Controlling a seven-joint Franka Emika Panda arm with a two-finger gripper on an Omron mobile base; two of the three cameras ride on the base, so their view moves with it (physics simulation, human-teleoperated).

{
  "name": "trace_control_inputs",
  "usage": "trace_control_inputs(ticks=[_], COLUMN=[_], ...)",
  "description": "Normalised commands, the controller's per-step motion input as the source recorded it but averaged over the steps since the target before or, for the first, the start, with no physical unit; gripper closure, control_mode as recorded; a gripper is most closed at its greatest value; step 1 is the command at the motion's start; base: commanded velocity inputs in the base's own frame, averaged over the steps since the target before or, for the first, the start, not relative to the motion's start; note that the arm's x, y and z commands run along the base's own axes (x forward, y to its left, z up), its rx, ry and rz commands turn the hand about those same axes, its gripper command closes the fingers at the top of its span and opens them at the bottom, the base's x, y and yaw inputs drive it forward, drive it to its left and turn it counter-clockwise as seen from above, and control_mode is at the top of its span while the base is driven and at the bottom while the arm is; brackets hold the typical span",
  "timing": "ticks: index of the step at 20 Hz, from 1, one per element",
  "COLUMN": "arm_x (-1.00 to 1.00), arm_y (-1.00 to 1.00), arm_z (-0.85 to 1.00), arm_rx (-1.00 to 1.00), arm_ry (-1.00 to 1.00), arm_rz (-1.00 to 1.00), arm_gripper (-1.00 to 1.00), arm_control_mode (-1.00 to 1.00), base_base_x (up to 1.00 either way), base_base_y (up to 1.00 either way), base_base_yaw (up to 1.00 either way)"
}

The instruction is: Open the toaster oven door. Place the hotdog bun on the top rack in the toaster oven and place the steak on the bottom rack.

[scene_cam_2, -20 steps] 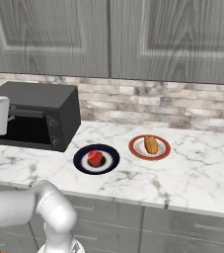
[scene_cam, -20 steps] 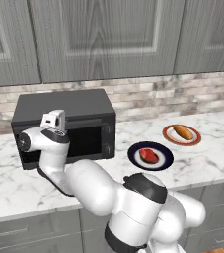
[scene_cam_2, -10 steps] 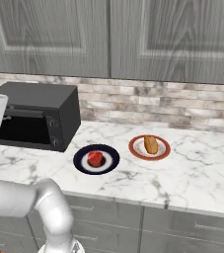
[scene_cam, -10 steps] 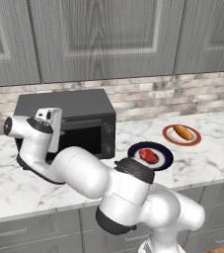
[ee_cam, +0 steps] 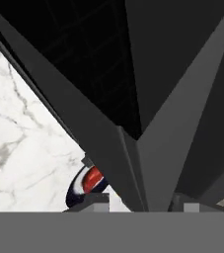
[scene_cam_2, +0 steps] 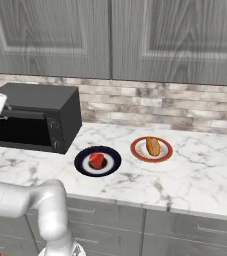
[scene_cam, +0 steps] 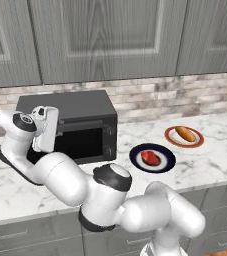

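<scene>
While the pincer (scene_cam: pixel 44 131) is hovering at the oven (scene_cam: pixel 80 127) front, gap unclear | door (ee_cam: pixel 133 163): stiff, bottom-hinged; I'd be pulling its top edge.

2 base views share counter (scene_cam: pixel 205 165); hand view close at toaster oven (ee_cam: pixel 148 99).

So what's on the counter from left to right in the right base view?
The toaster oven, then the steak on its dark plate, then the hotdog bun on its red plate.
</scene>
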Motion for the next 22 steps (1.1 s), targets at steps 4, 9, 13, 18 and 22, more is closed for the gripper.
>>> trace_control_inputs(ticks=[4,9,13,18,22], arm_x=[0.00,0.02,0.03,-0.05,-0.19], arm_y=[-0.42,-0.53,-0.58,-0.46,-0.28], arm_z=[-0.94,-0.94,-0.94,-0.94,-0.94], arm_rx=[0.00,0.00,0.02,0.00,0.00], arm_ry=[0.07,0.19,0.29,0.17,0.07], arm_rz=[0.46,0.49,0.50,0.45,0.36], arm_gripper=[1.00,1.00,1.00,1.00,1.00], arm_control_mode=[-1.00,-1.00,-1.00,-1.00,-1.00], base_base_x=[0.00,0.00,0.00,0.00,0.00], base_base_y=[0.00,0.00,0.00,0.00,0.00], base_base_yaw=[0.00,0.00,0.00,0.00,0.00])
